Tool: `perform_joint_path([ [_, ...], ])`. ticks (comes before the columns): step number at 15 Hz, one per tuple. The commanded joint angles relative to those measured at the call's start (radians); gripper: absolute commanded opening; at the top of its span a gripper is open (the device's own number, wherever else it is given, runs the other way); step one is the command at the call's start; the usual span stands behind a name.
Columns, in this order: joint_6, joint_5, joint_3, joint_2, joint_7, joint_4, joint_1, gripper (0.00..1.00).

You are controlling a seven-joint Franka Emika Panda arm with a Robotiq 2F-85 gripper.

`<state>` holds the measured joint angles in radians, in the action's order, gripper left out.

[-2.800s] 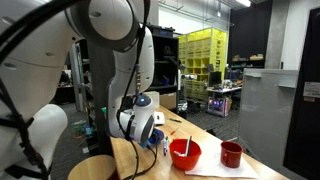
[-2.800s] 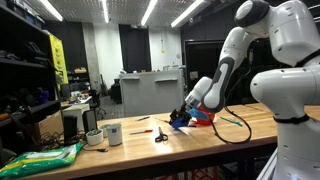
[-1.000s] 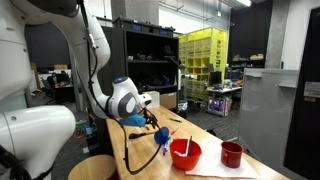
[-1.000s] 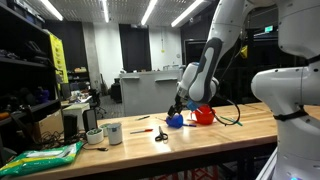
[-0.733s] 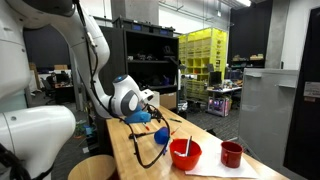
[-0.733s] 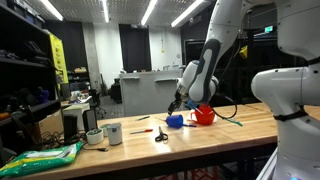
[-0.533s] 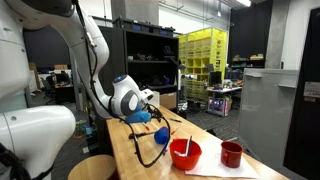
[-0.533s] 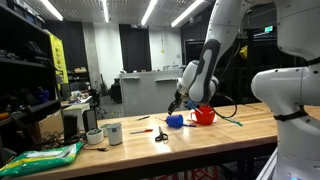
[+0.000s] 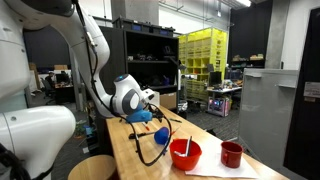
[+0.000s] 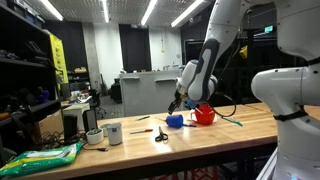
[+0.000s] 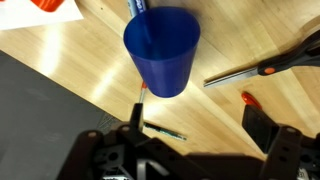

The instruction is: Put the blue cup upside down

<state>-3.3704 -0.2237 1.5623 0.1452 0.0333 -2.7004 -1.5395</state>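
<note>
The blue cup (image 11: 162, 50) is on the wooden table, just ahead of my fingers. Its wide rim points toward me and its narrow base away from me. In both exterior views it (image 10: 175, 121) (image 9: 160, 133) sits below the gripper and looks wider than tall, so it may lie on its side; I cannot tell for sure. My gripper (image 11: 200, 128) is open and empty, hovering a little above the cup and not touching it. It also shows in both exterior views (image 10: 177, 108) (image 9: 153, 117).
A red bowl (image 9: 185, 152) and a dark red cup (image 9: 231, 154) stand on white paper beside the blue cup. Scissors (image 11: 262, 68), a pen (image 11: 162, 131) and a red marker (image 11: 252, 99) lie near it. A white cup (image 10: 112, 133), a small pot (image 10: 93, 138) and a green bag (image 10: 40, 158) sit further along the table.
Since 2.8 s ago the arm has lifted up and away from the table near the red bowl, leaving the blue cup free. Over the last half second nothing moves.
</note>
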Motion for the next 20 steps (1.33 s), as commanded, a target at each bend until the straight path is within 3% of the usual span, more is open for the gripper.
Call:
perform_joint_path([
  [1,0.104,-0.052,0.012,-0.064,0.055,0.052,0.016,1.00],
  [8,0.333,-0.130,0.003,-0.191,0.174,0.157,0.051,1.00],
  [9,0.367,-0.104,-0.191,-0.201,0.213,0.171,0.241,1.00],
  [11,0.476,-0.093,-0.314,-0.215,0.240,0.196,0.358,1.00],
  [12,0.533,-0.079,-0.185,-0.222,0.265,0.209,0.228,1.00],
  [14,0.621,-0.045,-0.202,-0.203,0.304,0.238,0.249,1.00],
  [15,0.553,-0.073,-0.218,-0.204,0.258,0.211,0.270,1.00],
  [20,0.563,-0.069,-0.217,-0.204,0.262,0.214,0.272,1.00],
])
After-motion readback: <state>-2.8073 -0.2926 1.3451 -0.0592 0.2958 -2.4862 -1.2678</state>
